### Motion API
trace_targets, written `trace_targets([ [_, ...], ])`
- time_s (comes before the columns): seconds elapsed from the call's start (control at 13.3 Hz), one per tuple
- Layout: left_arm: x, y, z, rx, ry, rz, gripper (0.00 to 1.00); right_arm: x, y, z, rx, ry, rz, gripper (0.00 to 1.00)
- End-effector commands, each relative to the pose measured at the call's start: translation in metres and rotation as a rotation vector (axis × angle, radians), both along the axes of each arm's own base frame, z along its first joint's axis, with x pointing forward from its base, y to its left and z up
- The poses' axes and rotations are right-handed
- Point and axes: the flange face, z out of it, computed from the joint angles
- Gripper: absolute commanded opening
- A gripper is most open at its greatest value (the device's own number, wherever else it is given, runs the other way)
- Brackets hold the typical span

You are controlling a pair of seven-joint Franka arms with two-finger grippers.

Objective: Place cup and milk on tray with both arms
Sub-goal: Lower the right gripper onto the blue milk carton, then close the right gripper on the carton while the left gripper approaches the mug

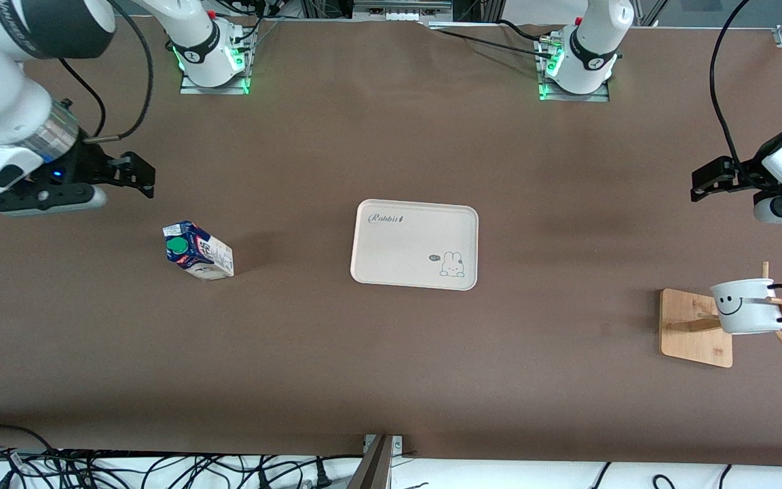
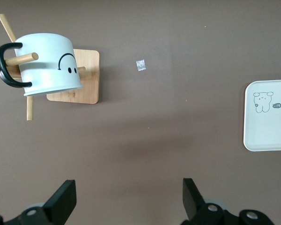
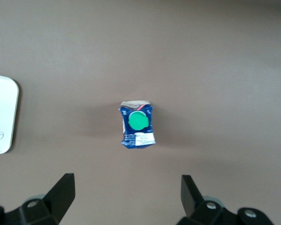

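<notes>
The white smiley cup (image 1: 748,307) hangs by its black handle on a peg of a wooden rack at the left arm's end of the table; it also shows in the left wrist view (image 2: 46,70). The blue and white milk carton (image 1: 198,250) with a green cap stands on the table toward the right arm's end, and shows in the right wrist view (image 3: 137,123). The cream tray (image 1: 391,255) lies mid-table, bare. My left gripper (image 1: 703,184) is open and empty, up over bare table beside the rack. My right gripper (image 1: 138,175) is open and empty, over bare table beside the carton.
The wooden rack (image 1: 693,331) has a square base and slanted pegs sticking out past the cup. A small scrap (image 2: 141,64) lies on the brown table between rack and tray. Cables lie along the table's front edge (image 1: 160,468).
</notes>
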Motion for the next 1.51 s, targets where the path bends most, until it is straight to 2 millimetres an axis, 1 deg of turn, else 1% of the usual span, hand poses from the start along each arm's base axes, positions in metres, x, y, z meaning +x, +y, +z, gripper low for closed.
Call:
trace_targets([
  [0.0,0.001,-0.004,0.008,0.006,-0.001,-0.007,1.00,0.014,0.016,-0.038,-0.026,0.055,0.033,1.00],
  [0.08,0.001,-0.004,0.005,0.007,0.005,-0.007,1.00,0.017,0.018,-0.050,-0.026,0.074,0.036,1.00],
  [0.15,0.000,-0.006,0.005,0.007,0.008,-0.013,1.00,0.025,0.020,-0.075,-0.032,0.091,0.038,1.00],
  [0.23,-0.001,-0.007,0.006,0.007,0.013,-0.011,1.00,0.029,0.022,-0.092,-0.031,0.099,0.037,1.00],
  [0.3,0.000,-0.007,0.005,0.007,0.014,-0.011,1.00,0.035,0.018,-0.110,-0.037,0.112,0.029,1.00],
  [0.45,-0.002,-0.005,0.002,0.005,0.030,-0.016,1.00,0.040,0.014,-0.129,-0.036,0.126,0.027,1.00],
  [0.53,-0.002,-0.007,0.000,0.006,0.038,-0.014,1.00,0.044,0.005,-0.138,-0.013,0.137,0.024,1.00],
  [0.6,0.001,-0.007,-0.002,0.006,0.037,-0.008,1.00,0.049,-0.007,-0.152,0.015,0.151,0.034,1.00],
  [0.75,0.009,-0.007,-0.015,0.008,0.051,-0.007,1.00,0.050,-0.014,-0.168,0.033,0.169,0.037,1.00],
  [0.83,0.013,0.000,-0.024,-0.004,0.067,0.007,1.00,0.048,-0.015,-0.174,0.033,0.172,0.036,1.00],
  [0.9,0.018,0.014,-0.035,-0.055,0.085,0.045,1.00,0.046,-0.015,-0.179,0.032,0.174,0.035,0.99],
  [0.98,0.024,0.028,-0.035,-0.075,0.083,0.070,1.00,0.044,-0.016,-0.184,0.032,0.177,0.033,0.97],
  [1.06,0.032,0.033,-0.035,-0.067,0.075,0.079,1.00,0.043,-0.016,-0.186,0.031,0.180,0.032,0.92],
  [1.13,0.036,0.045,-0.041,-0.061,0.081,0.096,1.00,0.042,-0.017,-0.188,0.030,0.184,0.031,0.86],
  [1.36,0.035,0.082,-0.050,-0.074,0.088,0.167,1.00,0.041,-0.018,-0.191,0.029,0.190,0.026,0.63],
  [1.43,0.037,0.094,-0.059,-0.076,0.095,0.189,1.00,0.041,-0.017,-0.194,0.028,0.194,0.027,0.57],
])
